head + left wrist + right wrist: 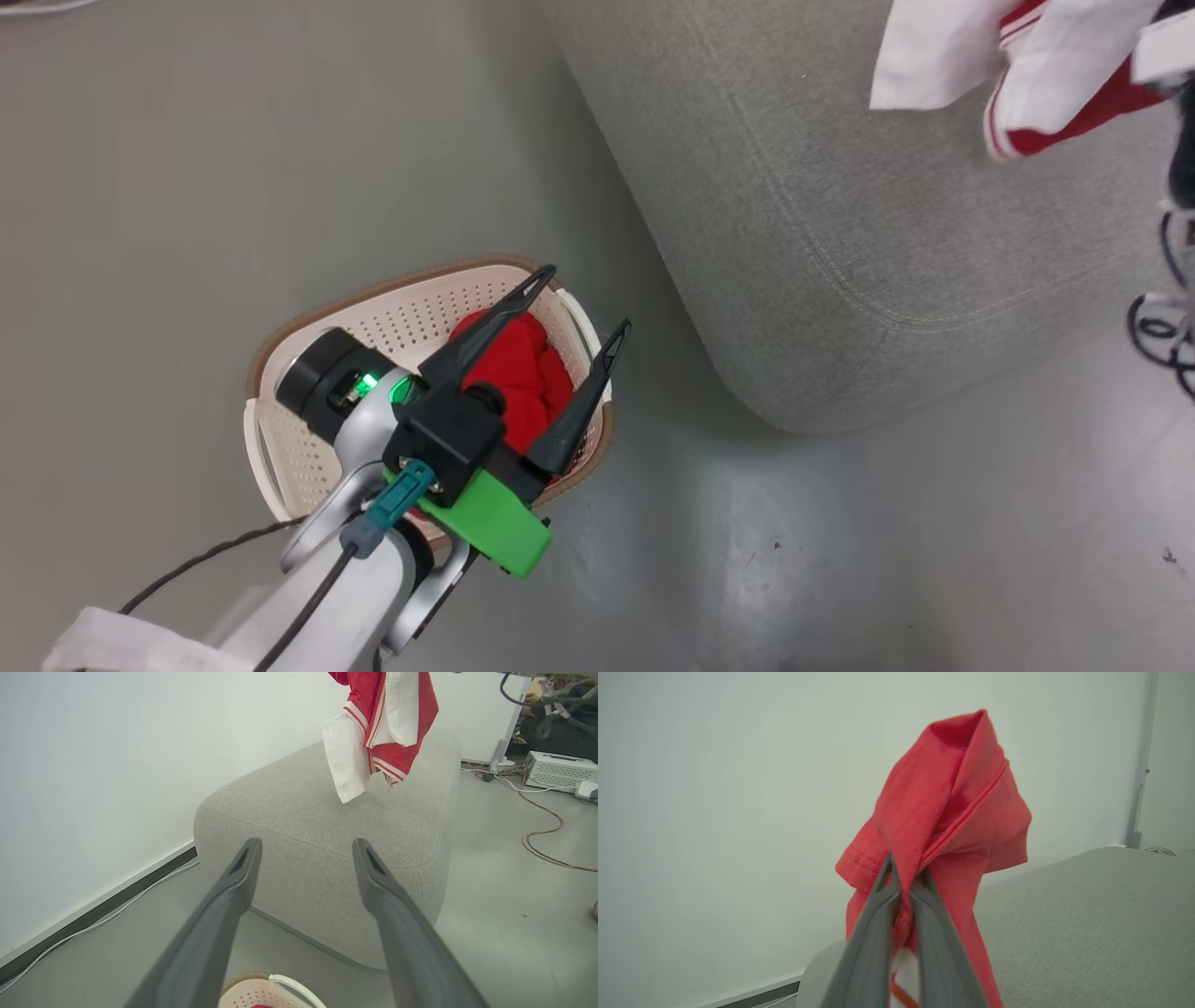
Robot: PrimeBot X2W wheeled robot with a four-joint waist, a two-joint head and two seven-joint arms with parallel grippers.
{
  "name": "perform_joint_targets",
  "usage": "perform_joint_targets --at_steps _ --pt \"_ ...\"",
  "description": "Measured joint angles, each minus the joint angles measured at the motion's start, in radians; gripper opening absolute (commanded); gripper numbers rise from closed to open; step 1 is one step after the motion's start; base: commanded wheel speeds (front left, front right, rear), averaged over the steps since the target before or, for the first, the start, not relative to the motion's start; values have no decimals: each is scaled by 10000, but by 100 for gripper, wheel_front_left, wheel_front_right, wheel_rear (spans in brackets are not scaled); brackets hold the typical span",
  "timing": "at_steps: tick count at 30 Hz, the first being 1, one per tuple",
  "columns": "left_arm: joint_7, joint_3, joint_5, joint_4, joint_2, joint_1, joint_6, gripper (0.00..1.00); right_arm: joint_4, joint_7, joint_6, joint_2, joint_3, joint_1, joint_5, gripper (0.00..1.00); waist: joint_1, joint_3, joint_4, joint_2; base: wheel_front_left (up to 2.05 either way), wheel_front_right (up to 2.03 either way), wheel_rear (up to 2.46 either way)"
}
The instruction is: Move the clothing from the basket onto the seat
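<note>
Nearest, left gripper (pixel 585 299): jaws stood wide above the crumpled red garment (pixel 518 373) in the perforated cream basket (pixel 401 317). Farther off, right gripper (pixel 906 870): jaws pinched the soft red-and-white garment (pixel 943 812), hanging over the grey woven seat (pixel 840 233).

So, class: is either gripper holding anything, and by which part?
The right gripper is shut on a bunched fold of the red-and-white garment, near a stitched hem. The left gripper is open and empty over the basket.
</note>
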Motion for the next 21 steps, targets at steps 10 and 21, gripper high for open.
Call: perform_joint_targets --at_steps 10,21 --pt "186 58 35 -385 -90 -466 -10 100 648 -12 -130 -757 -802 -1276 0 0 0 746 601 0 0 0 0" --pt "217 228 199 -591 -4 -1057 -52 100 1891 -13 -102 -792 -1009 -1593 -4 0 0 1810 1101 0 0 0 0"
